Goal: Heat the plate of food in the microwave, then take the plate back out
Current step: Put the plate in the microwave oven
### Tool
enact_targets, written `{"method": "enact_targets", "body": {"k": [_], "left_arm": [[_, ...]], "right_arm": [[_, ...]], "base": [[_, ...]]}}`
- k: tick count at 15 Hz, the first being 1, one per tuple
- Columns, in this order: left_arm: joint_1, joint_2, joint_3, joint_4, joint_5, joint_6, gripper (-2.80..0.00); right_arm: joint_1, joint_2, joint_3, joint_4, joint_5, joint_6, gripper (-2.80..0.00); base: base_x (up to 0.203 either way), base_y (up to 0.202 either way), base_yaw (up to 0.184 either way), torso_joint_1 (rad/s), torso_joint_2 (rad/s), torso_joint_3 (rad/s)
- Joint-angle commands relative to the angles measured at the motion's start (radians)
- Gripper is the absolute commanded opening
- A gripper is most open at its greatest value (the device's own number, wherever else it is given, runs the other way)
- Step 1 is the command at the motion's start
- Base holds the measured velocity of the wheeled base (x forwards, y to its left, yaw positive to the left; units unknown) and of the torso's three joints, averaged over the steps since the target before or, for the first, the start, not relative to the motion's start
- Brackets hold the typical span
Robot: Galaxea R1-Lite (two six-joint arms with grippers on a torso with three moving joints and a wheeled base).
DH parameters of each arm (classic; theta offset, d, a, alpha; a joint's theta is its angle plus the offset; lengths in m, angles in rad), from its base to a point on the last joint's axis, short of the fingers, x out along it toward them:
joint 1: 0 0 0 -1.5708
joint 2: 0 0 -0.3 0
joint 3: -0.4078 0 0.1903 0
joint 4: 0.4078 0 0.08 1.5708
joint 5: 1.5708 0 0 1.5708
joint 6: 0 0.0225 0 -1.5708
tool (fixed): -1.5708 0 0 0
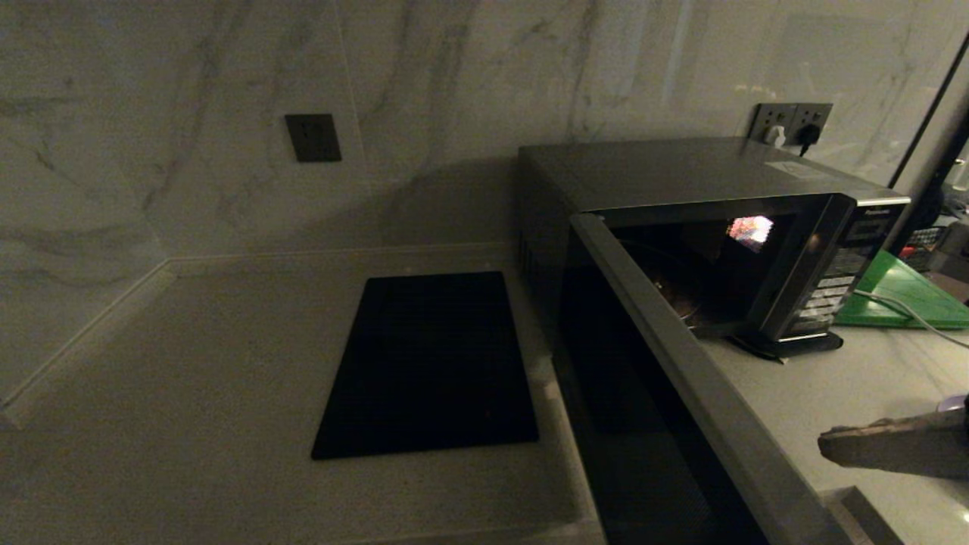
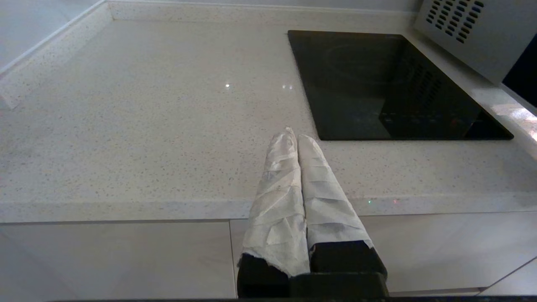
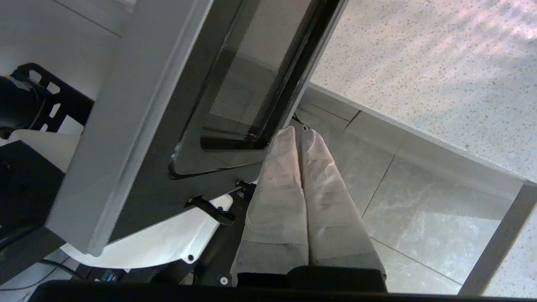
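The microwave (image 1: 681, 170) stands at the back right of the counter, and its dark glass door (image 1: 681, 356) is swung wide open toward me. Inside the dim cavity a round rim (image 1: 670, 295) shows; I cannot tell whether it is the plate of food. My right gripper (image 1: 827, 446) is shut with nothing in it, just right of the door's free edge. In the right wrist view its tips (image 3: 298, 131) sit close beside the door's (image 3: 138, 105) lower corner. My left gripper (image 2: 295, 136) is shut and empty, held over the counter's front edge.
A flat black cooktop (image 1: 428, 363) is set into the counter left of the microwave, also seen near the left gripper (image 2: 390, 84). A green board (image 1: 901, 291) with a white cable (image 1: 908, 310) across it lies right of the microwave. Plugs sit in the wall socket (image 1: 791, 121).
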Motion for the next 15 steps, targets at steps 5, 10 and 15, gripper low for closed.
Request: {"method": "enact_targets", "body": {"k": [5,10,15], "left_arm": [[0.0,0.002,0.0,0.0,0.001,-0.001,-2.8],[0.0,0.002,0.0,0.0,0.001,-0.001,-2.8],[0.0,0.002,0.0,0.0,0.001,-0.001,-2.8]], "right_arm": [[-0.205,0.035,-0.011,-0.025,-0.069,0.041,-2.8],[-0.685,0.09,-0.019,-0.043,-0.29,0.052,-2.8],[-1.07,0.224,-0.013,-0.096,-0.251,0.175,-2.8]], "base": [[0.0,0.0,0.0,0.0,0.0,0.0],[0.0,0.0,0.0,0.0,0.0,0.0],[0.0,0.0,0.0,0.0,0.0,0.0]]}}
